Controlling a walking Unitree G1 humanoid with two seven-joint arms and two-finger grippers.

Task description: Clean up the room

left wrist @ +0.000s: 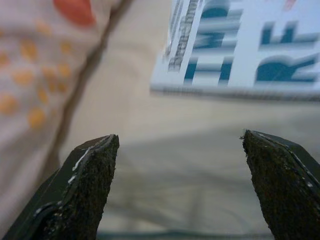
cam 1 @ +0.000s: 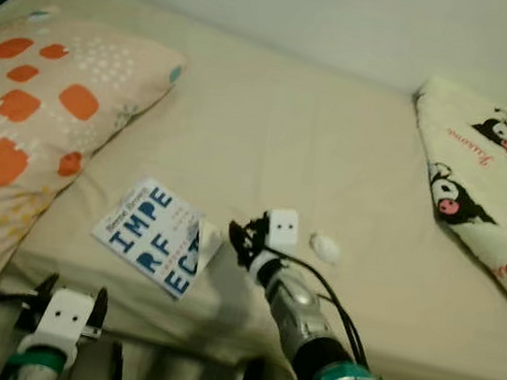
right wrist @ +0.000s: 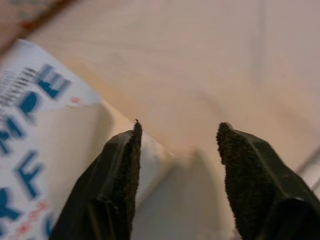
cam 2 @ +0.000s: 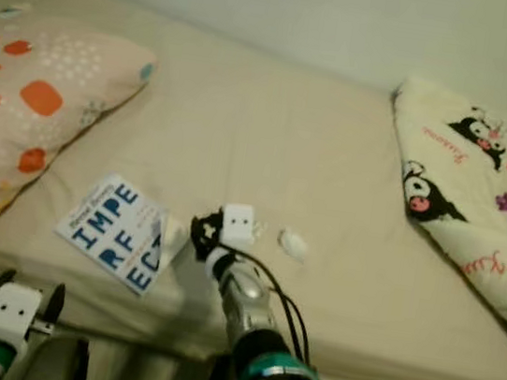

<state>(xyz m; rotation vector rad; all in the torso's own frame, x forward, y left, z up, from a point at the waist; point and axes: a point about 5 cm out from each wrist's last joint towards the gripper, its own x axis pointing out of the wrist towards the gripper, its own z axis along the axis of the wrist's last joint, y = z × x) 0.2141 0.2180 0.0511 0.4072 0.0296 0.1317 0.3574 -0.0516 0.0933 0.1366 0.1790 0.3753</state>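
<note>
The right gripper [right wrist: 177,165] has its two black fingers [right wrist: 120,190] spread apart with nothing between them. It hangs low over the bed [cam 1: 334,154], right by the right-hand corner of the book [cam 1: 160,236]. In the right wrist view one finger sits just over that white corner and the other is over bare sheet.

The left gripper [left wrist: 182,187] also has its fingers spread and holds nothing. It waits down by the front edge of the bed, at about 7 o'clock from the book, and it looks toward the book's spine.

The book is white with big blue letters. It lies flat on the sheet near the front edge of the bed. A pillow [cam 1: 27,120] with orange spots is at 9 o'clock from it. A small white lump [cam 1: 325,247] lies on the sheet at 3 o'clock from the right gripper. A cartoon blanket [cam 1: 495,186] is farther out, at about 2 o'clock.

I think the step now is reaching for the book to tidy it away. Next, the right fingers need to go around the book's corner and squeeze it. The flat book may be hard to get under.
</note>
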